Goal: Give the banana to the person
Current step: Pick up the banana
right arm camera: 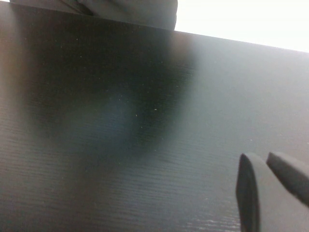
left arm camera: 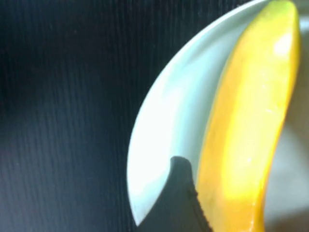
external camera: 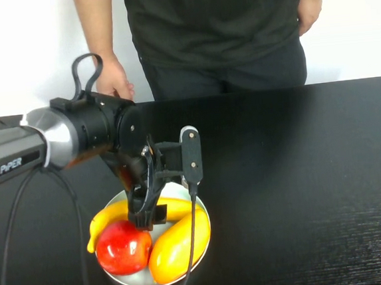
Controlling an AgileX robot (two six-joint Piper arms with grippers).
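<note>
The left gripper [external camera: 145, 216] reaches down onto the banana [external camera: 107, 218] in the plate [external camera: 201, 251], grip unclear; next lift toward the person [external camera: 214, 34]. The right gripper [right arm camera: 270, 186], nearly closed and empty, hangs over bare counter [external camera: 300, 173].

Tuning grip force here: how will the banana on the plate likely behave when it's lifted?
The banana looks smooth and glossy, so it may slip between the pads. Its curve could let it pivot if held off-centre. It lies against the apple on the plate, which may get nudged. The left gripper is right over it; the right gripper rests above bare table.
</note>
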